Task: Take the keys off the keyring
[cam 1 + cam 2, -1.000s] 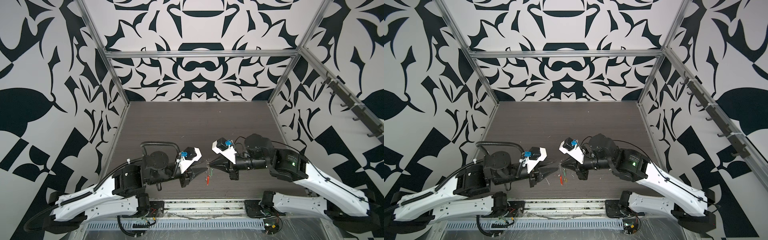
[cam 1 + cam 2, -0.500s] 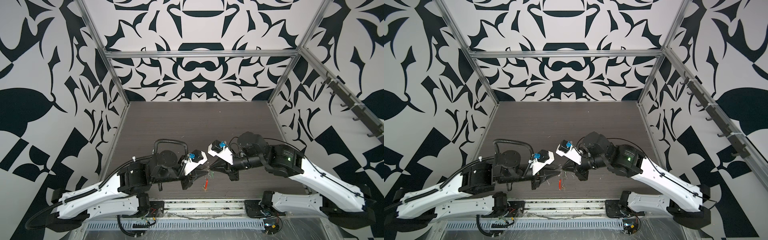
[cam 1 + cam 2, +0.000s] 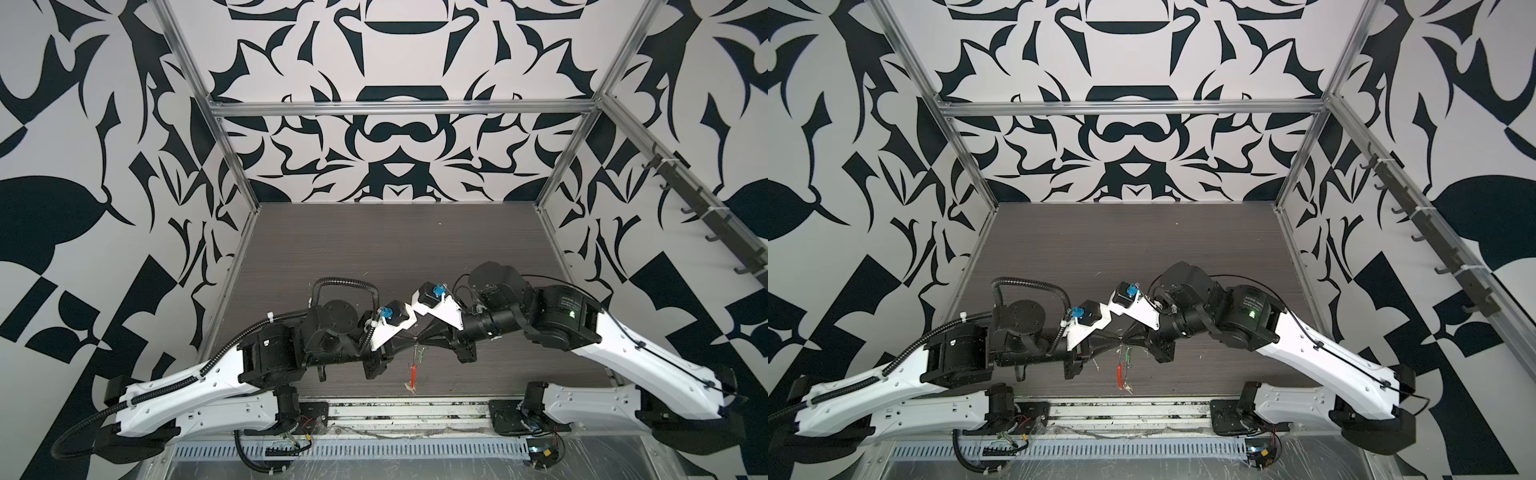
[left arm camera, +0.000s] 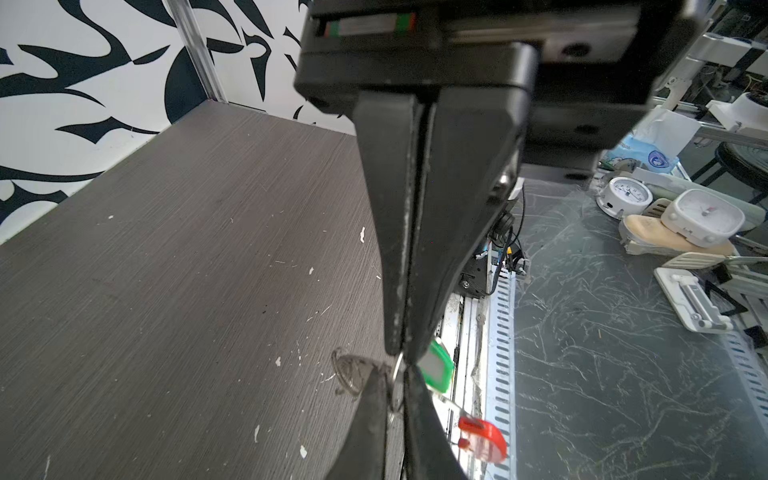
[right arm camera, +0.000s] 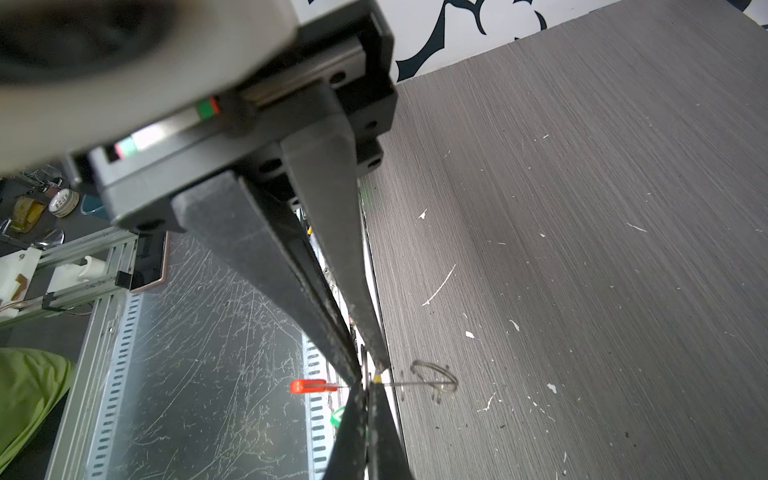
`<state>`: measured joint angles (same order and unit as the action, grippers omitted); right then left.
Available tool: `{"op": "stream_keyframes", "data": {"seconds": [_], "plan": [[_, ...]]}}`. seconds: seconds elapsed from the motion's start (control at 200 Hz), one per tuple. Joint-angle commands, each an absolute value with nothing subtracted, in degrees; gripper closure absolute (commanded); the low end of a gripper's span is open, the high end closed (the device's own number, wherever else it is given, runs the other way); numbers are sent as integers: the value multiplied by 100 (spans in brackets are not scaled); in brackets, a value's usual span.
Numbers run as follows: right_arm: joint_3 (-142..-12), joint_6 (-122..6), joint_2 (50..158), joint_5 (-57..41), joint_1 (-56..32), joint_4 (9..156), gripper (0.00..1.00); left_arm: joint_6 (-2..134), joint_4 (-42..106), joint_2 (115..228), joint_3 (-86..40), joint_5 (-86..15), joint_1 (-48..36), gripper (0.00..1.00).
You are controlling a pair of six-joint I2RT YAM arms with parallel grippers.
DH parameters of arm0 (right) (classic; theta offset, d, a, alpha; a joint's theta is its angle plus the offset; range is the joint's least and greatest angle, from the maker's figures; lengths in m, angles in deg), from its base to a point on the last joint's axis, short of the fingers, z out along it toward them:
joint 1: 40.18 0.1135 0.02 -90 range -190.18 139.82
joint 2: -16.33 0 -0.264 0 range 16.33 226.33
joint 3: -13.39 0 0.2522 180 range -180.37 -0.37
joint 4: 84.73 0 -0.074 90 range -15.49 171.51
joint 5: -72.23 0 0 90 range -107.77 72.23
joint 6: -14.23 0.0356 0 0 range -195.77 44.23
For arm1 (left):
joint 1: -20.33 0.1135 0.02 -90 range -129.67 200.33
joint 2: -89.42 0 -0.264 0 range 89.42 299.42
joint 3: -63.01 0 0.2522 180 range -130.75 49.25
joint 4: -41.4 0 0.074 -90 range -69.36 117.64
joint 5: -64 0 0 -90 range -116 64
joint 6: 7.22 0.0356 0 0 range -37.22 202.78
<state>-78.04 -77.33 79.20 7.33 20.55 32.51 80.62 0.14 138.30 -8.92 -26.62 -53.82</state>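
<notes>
Up front: one keyring, two keys.

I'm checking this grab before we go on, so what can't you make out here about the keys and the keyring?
Right wrist view: yellow tag shows only a sliver; the right gripper covers the rest.
Left wrist view: what the left gripper pinches; its own tips hide it.
Both top views: key blades too small; the keyring wire too thin, though the red and green pieces show.
</notes>
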Motion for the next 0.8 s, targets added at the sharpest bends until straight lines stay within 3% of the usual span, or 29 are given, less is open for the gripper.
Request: {"op": "stream_keyframes", "data": {"seconds": [0.0, 0.115, 0.48, 0.795], "plan": [[-8029, -7786, 7909, 843, 2041, 3517, 100, 8087, 222, 13879, -996, -2905, -5367, 90], [-7971, -7735, 7883, 846, 2038, 3645, 100, 8084, 273, 13907, -977, -2952, -5368, 100], [-7425, -7398, 7522, 614, 2037, 4617, 100, 8011, 989, 13536, -558, -2754, -5367, 100], [-6815, -7130, 7118, 492, 2038, 5452, 77, 7963, 1492, 13222, -226, -2477, -5367, 100]]}}
